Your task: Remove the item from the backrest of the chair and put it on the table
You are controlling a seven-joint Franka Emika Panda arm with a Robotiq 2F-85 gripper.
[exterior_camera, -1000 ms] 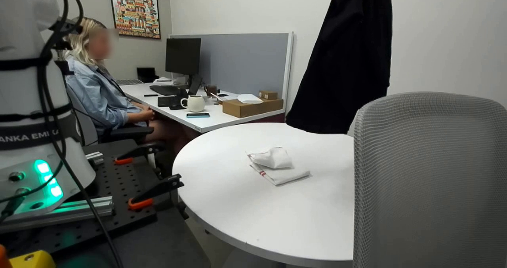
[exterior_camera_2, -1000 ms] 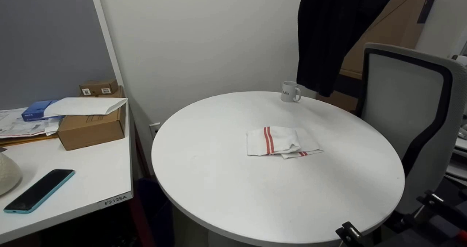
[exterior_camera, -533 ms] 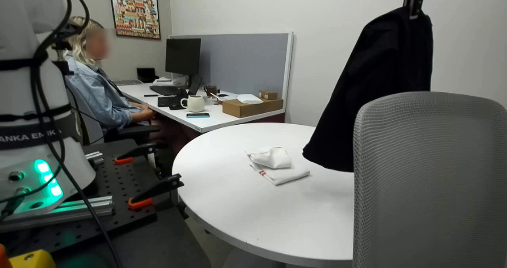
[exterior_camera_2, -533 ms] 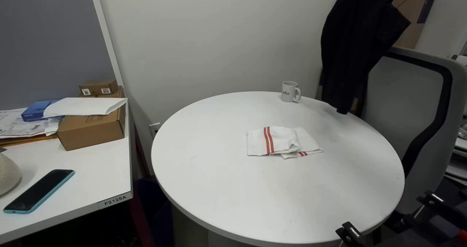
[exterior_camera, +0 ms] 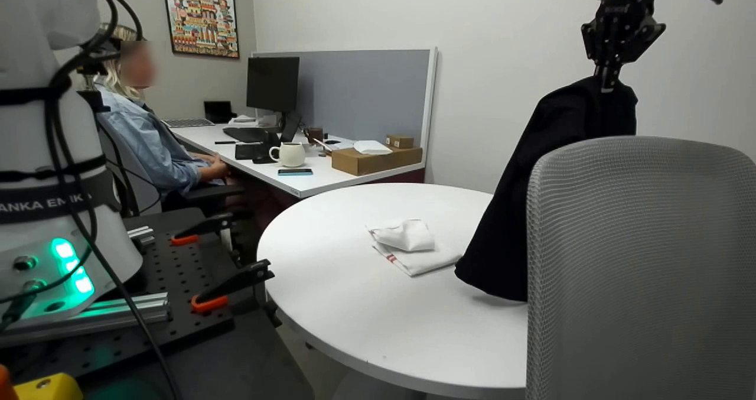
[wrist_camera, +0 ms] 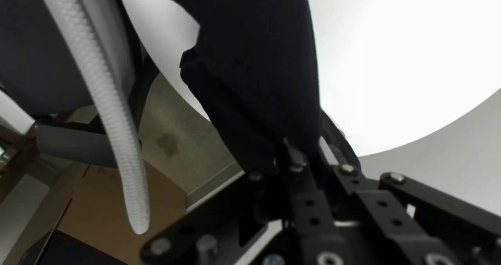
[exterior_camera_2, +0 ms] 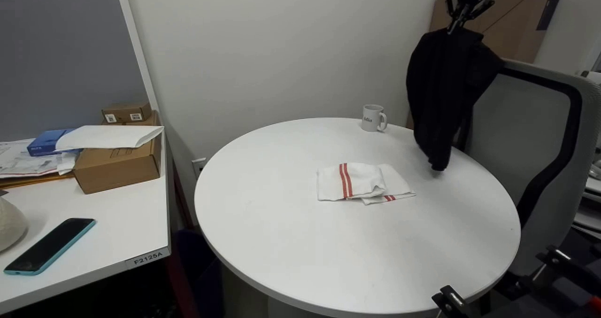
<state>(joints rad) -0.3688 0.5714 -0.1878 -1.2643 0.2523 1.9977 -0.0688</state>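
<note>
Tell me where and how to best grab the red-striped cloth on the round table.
Pinch the cloth by its raised top fold, probably coming straight down from above. In an exterior view that fold puffs up, while the layer beneath lies flat on the table. The fingers hold the black garment, so that needs releasing first.

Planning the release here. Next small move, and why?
Probably lower the end effector slightly: it grips the garment up high, apart from the chair in the wrist view, with the hem low over the table in both exterior views. Can't tell if it touches.
</note>
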